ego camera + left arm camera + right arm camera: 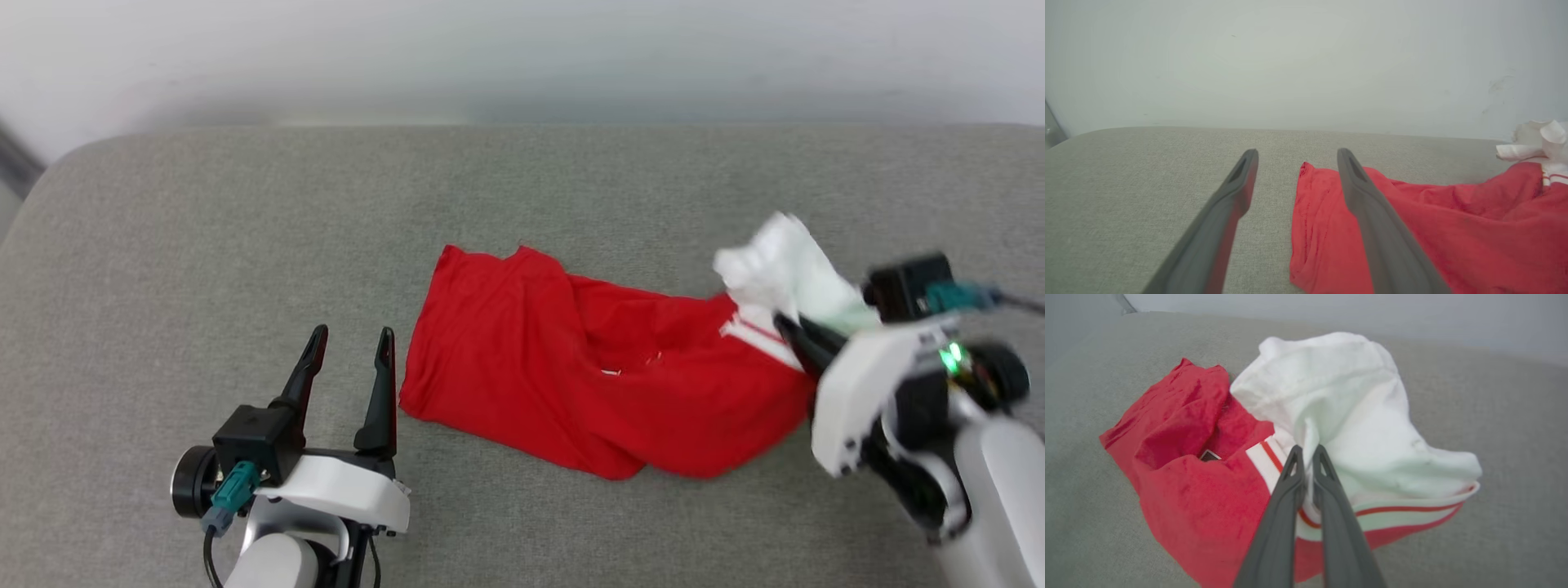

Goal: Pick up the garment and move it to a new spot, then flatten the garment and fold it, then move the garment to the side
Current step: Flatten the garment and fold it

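the garment (588,384) lies crumpled on a grey padded surface (245,245), its red body spread across the centre of the head view and its white sleeve (784,261) bunched up at the upper right. the right gripper (796,339), at the right edge of that view, is clenched on the cloth where the striped trim (1404,508) meets the sleeve. in the right wrist view its two fingers (1278,514) press together with a pinch of white fabric between them, likely a hold for lifting the shirt to a new spot. the left gripper (351,359), at the lower left, stands spread wide and empty just beside the red hem, probably placed to take a second corner.
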`<state>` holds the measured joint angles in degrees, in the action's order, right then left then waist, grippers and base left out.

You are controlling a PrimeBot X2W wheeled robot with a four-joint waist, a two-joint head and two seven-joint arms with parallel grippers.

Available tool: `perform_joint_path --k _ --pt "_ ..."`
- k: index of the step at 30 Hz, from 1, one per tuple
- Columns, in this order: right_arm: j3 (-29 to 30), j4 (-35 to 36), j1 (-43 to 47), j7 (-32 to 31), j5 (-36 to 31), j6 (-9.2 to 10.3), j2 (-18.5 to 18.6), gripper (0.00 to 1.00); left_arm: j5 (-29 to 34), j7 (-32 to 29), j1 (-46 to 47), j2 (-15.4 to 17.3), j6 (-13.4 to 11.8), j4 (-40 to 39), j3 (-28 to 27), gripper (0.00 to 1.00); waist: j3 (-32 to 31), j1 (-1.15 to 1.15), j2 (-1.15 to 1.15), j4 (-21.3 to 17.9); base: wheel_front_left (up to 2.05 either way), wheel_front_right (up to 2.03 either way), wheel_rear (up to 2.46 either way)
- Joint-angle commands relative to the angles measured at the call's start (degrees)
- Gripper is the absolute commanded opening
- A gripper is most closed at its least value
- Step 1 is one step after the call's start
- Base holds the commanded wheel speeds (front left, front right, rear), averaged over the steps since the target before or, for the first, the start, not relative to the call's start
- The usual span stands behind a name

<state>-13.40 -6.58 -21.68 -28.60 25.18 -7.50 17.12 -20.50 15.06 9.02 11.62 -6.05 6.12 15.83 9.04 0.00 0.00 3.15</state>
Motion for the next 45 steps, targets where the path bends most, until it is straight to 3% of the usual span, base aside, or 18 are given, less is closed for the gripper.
perform_joint_path --k 1,7,8,11,12,13,14,25,32,40,45 --pt "1.47 0.62 2.74 0.62 -0.43 0.01 -1.08 0.0 -0.2 0.05 -0.72 0.13 -0.01 -0.13 -0.1 1.0 -0.71 0.0 0.0 -0.69 0.0 0.0 0.0" --pt "11.51 2.62 16.99 3.73 -0.52 0.01 -6.83 0.0 -0.47 -0.54 -1.76 0.54 -0.38 -0.51 0.09 1.0 -1.4 0.0 0.0 -1.51 0.0 0.0 0.0" --pt "14.55 2.6 22.2 5.11 0.38 0.02 -9.67 0.0 -0.88 -0.75 -2.36 0.68 -0.37 -0.61 0.21 1.0 -1.6 0.0 0.0 -1.72 0.0 0.0 0.0" --pt "16.9 1.23 26.01 6.12 0.31 0.02 -11.52 0.04 -1.03 -1.07 -2.77 0.74 -0.47 -0.55 0.38 1.0 -1.8 0.0 0.0 -1.81 0.0 0.0 0.0" --pt "17.49 1.07 26.5 6.83 -0.4 0.02 -11.82 0.38 -1.17 -1.17 -2.81 0.75 -0.45 -0.49 0.4 1.0 -1.92 0.0 0.0 -1.84 0.0 0.0 0.0" --pt "17.84 0.96 26.77 7.71 -0.46 0.02 -12.23 0.91 -1.25 -1.18 -2.92 0.82 -0.48 -0.47 0.43 1.0 -2.03 0.0 0.0 -1.87 0.0 0.0 0.0" --pt "18.02 0.89 27.1 8.56 -0.43 0.02 -12.62 1.0 -1.27 -1.22 -3.1 0.87 -0.51 -0.39 0.47 1.0 -2.23 0.0 0.0 -1.89 0.0 0.0 0.0" --pt "20.27 5.82 25.89 27.09 -8.54 0.01 -14.17 1.0 -2.2 -2.12 -5.89 1.44 -1.11 0.49 0.73 1.0 -6.87 0.0 0.0 -1.6 0.0 0.0 0.0" --pt "17.58 9.53 28.26 26.19 -17.09 0.02 -14.21 1.0 -2.92 -3.05 -8.78 1.8 -1.87 0.41 0.55 1.0 -9.55 0.0 0.0 -1.71 0.0 0.0 0.0" --pt "14.68 14.3 30.03 24.37 -18.02 0.02 -14.28 1.0 -2.32 -5.52 -7.97 3.6 -1.27 -0.11 1.61 1.0 -10.37 0.0 0.0 -2.14 0.0 0.0 0.0" --pt "14.07 15.78 29.87 23.2 -17.25 0.02 -14.29 1.0 -2.12 -11.09 -4.25 4.78 0.95 0.92 4.09 1.0 -9.45 0.0 0.0 -2.99 0.0 0.0 0.0"
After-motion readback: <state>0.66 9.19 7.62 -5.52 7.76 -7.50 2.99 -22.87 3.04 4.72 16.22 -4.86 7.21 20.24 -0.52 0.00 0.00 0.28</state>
